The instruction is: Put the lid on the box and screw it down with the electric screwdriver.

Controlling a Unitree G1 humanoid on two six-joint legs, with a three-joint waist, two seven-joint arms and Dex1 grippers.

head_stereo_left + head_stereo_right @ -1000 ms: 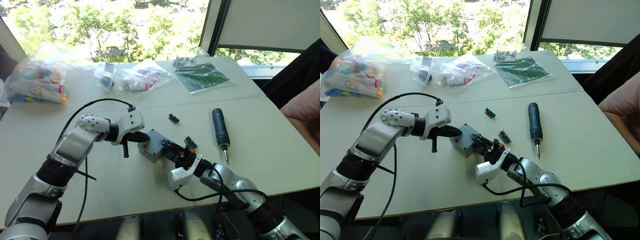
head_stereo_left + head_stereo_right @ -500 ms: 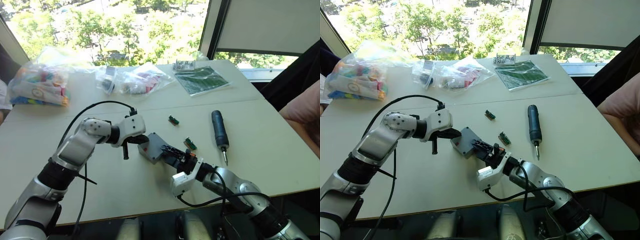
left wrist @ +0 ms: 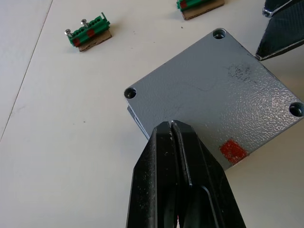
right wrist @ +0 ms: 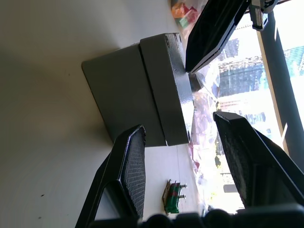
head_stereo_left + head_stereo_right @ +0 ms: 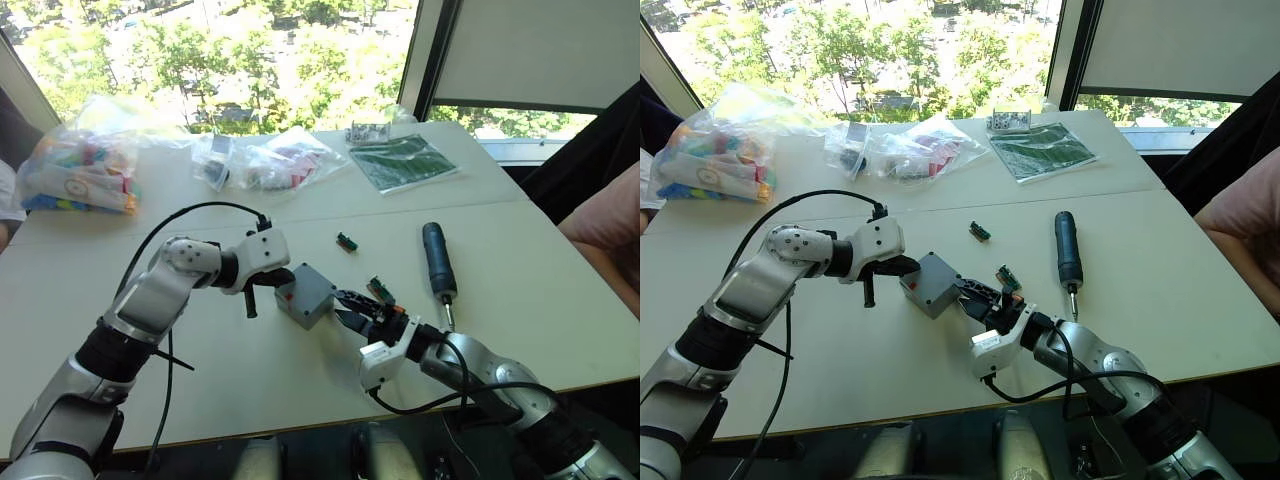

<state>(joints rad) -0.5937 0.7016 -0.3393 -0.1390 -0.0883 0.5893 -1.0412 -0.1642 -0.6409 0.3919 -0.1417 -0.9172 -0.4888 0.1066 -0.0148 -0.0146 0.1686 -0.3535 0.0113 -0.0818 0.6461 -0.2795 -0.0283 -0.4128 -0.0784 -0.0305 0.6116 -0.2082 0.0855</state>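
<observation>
The grey box (image 5: 312, 303) stands mid-table with the lid (image 3: 209, 90) lying flat on top of it, corner holes showing and a red square near one edge. My left gripper (image 3: 171, 124) is shut, its joined tips resting on the lid's near-left edge. My right gripper (image 5: 345, 305) is open just to the right of the box, fingers apart and not touching it. In the right wrist view the seam between the lid (image 4: 164, 90) and the box (image 4: 123, 90) shows. The electric screwdriver (image 5: 438, 262) lies on the table to the right, bit toward me.
Two small green terminal blocks (image 5: 347, 241) (image 5: 380, 288) lie near the box. Plastic bags of parts (image 5: 75, 170) (image 5: 265, 155) and a green bagged board (image 5: 405, 157) sit at the back. A person's arm (image 5: 610, 215) shows at the right edge.
My right gripper has drawn back a little from the box to the right, still part open. The box has settled flat. The left gripper stays on the lid.
</observation>
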